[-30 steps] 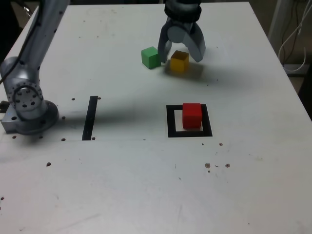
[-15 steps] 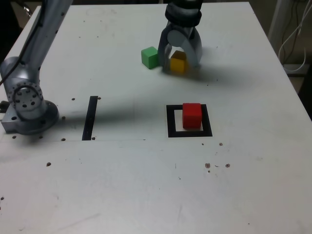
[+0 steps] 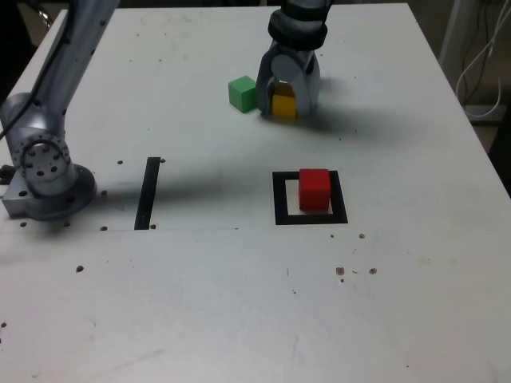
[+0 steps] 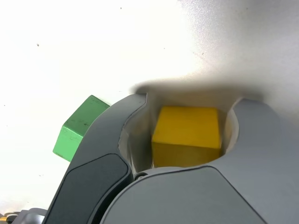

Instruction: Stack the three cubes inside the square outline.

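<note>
My gripper (image 3: pixel 285 109) is down at the table's far side, shut on the yellow cube (image 3: pixel 283 104), which still rests on the surface. In the wrist view the yellow cube (image 4: pixel 187 133) fills the space between the two grey fingers (image 4: pixel 112 130), with only slim gaps showing. Just beside it, toward the exterior view's left, the green cube (image 3: pixel 242 93) (image 4: pixel 77 130) sits against one of the fingers. Nearer the camera, the red cube (image 3: pixel 314 189) stands inside the square outline (image 3: pixel 280 199).
A straight black strip (image 3: pixel 147 193) lies on the white table (image 3: pixel 239 303) at the exterior view's left. The arm's grey base (image 3: pixel 44 171) stands beside that strip. Cables (image 3: pixel 483 56) hang past the table's right edge.
The gripper has come down over the yellow cube and its fingers have closed from wide open onto the cube's sides. The green cube has shifted slightly to the exterior view's left; the red cube has stayed put.
</note>
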Tool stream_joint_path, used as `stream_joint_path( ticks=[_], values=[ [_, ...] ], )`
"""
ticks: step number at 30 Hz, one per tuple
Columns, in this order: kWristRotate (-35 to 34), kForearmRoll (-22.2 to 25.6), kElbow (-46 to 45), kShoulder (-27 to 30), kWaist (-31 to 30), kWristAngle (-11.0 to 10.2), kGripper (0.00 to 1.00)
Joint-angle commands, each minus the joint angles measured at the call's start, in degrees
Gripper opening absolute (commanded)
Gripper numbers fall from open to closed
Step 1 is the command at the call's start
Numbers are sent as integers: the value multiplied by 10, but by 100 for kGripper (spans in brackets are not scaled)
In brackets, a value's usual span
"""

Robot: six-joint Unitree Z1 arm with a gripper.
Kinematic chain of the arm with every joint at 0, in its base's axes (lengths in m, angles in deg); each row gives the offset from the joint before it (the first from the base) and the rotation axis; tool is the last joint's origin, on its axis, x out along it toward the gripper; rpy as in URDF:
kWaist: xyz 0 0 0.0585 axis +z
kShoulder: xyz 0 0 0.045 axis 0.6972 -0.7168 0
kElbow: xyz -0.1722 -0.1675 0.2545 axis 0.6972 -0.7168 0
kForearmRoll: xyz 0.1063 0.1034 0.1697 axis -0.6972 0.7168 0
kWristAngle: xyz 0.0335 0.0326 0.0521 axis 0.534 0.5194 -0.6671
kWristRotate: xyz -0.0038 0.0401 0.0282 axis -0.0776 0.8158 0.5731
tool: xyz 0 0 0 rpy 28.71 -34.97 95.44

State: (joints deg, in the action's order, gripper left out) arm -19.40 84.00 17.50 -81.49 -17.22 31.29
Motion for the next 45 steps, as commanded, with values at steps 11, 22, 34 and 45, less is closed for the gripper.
stream_joint_path(
  ticks=[11, 22, 34, 45],
  values=[
    [2, 15, 5, 36, -9, 4, 17],
    [-110, 78, 3, 136, -94, 14, 17],
    [-350, 112, 22, 150, -284, 24, 17],
    [-434, 114, 28, 102, -312, 64, 18]
  ],
)
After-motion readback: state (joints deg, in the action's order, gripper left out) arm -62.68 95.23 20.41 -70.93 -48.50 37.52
